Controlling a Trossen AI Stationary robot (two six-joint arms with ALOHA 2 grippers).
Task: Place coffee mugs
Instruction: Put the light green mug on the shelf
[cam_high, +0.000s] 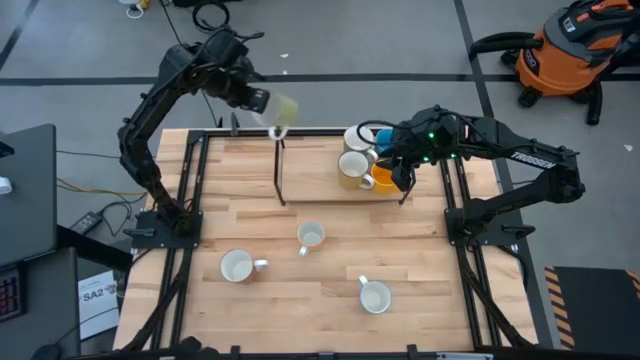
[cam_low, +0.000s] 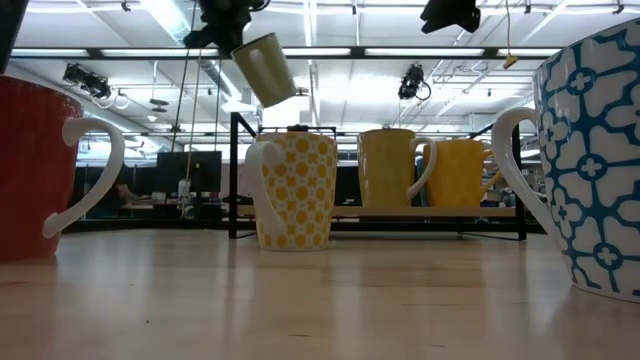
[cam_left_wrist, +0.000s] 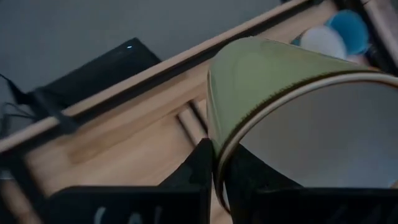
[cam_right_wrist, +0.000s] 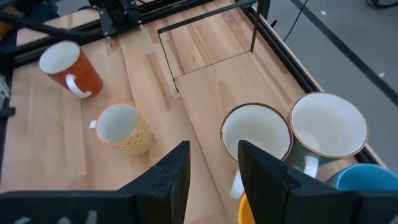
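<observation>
My left gripper (cam_high: 262, 100) is shut on a pale green mug (cam_low: 266, 68), high above the left end of the black rack (cam_high: 279, 170) at the table's far side. My right gripper (cam_right_wrist: 214, 167) stands open above the mugs clustered on the rack's wooden shelf: a cream mug (cam_right_wrist: 255, 134), a pale green one (cam_right_wrist: 326, 124), a blue one (cam_right_wrist: 368, 180) and a yellow one (cam_low: 460, 170). None of them is between its fingers. Three mugs stand upright on the table: (cam_high: 237, 266), (cam_high: 311, 236), (cam_high: 375, 296). My left gripper pinches the mug's wall at the rim (cam_left_wrist: 219, 146), one finger (cam_left_wrist: 249, 177) inside the mug and one (cam_left_wrist: 193, 171) outside. The fingers slant down from above. The mug hangs tilted below them, lifted clear of rack and table.
Black frame rails (cam_high: 190, 200) run along the table's left and right sides. The rack's upright bars (cam_low: 234, 170) rise at the shelf's ends. The left half of the shelf (cam_right_wrist: 211, 74) is bare wood. An orange shop vacuum (cam_high: 570, 50) stands on the floor beyond the table.
</observation>
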